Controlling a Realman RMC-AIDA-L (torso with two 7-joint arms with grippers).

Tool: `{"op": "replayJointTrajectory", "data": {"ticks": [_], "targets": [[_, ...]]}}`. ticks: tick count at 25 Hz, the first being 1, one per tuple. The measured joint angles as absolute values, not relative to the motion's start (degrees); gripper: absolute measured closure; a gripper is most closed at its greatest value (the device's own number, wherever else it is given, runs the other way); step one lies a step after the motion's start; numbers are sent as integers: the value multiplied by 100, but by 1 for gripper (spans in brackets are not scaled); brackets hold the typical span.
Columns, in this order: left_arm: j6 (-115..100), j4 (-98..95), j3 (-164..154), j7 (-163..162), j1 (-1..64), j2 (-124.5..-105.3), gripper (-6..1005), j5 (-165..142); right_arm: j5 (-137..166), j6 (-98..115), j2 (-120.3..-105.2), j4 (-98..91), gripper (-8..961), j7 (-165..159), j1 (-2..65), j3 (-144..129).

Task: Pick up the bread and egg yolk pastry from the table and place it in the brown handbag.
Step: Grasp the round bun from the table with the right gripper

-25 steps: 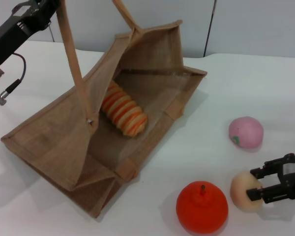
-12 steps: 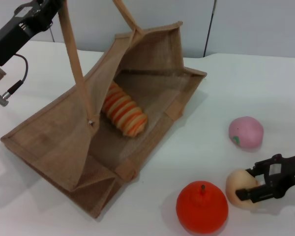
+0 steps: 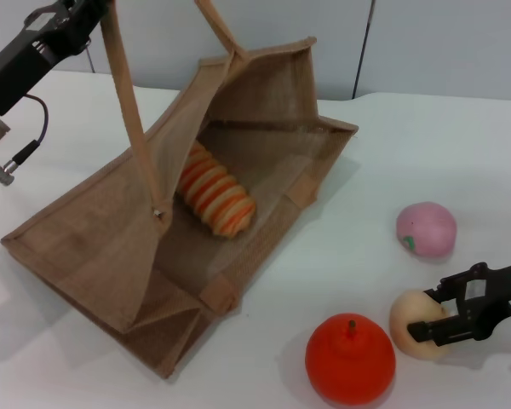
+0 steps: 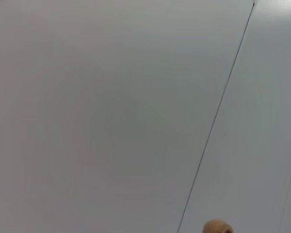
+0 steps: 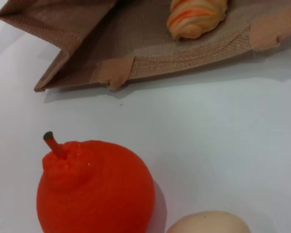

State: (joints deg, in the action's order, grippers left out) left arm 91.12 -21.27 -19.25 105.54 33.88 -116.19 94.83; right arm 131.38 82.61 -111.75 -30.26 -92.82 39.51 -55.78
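I see the right gripper [image 3: 427, 317] open around the egg yolk pastry [image 3: 413, 318] on the table [image 3: 392, 153]. The left gripper [image 3: 72, 13] holds a bag handle [image 3: 128, 111]; it is nearly closed

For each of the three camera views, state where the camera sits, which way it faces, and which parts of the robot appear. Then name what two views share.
Head view: from the head, looking down at the table; shows the left gripper holding up the brown handbag by a handle, and the right gripper around the egg yolk pastry.
Left wrist view: faces a plain wall; no robot parts.
Right wrist view: low over the table, facing the bag; no fingers visible.
Shared by head and right wrist: the bread, the red-orange fruit.
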Motion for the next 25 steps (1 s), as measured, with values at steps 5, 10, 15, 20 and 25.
{"op": "replayJointTrajectory", "data": {"ticks": [5,10,15,20,25], "targets": [[9115,-2127,-1925,10520,3377,-11616,876,9483,13145,8269,-11208,-3186,316,-9280,3891,-5572],[9115,-2127,-1925,10506,3361,-11604,876,9483,13118,8449,-11244,-3636,329,-9238,3713,-5538],[9114,-2127,-1925,10503,3358,-11602,876,9483,13359,8501,-11502,-4355,348,-9209,3445,-5593],[9112,-2126,-1925,10503,3358,-11601,876,9483,13442,8539,-11532,-4407,367,-9247,3435,-5534],[9095,-2127,-1925,10503,3361,-11601,875,9483,13429,8542,-11530,-4412,387,-9255,3425,-5535]]}}
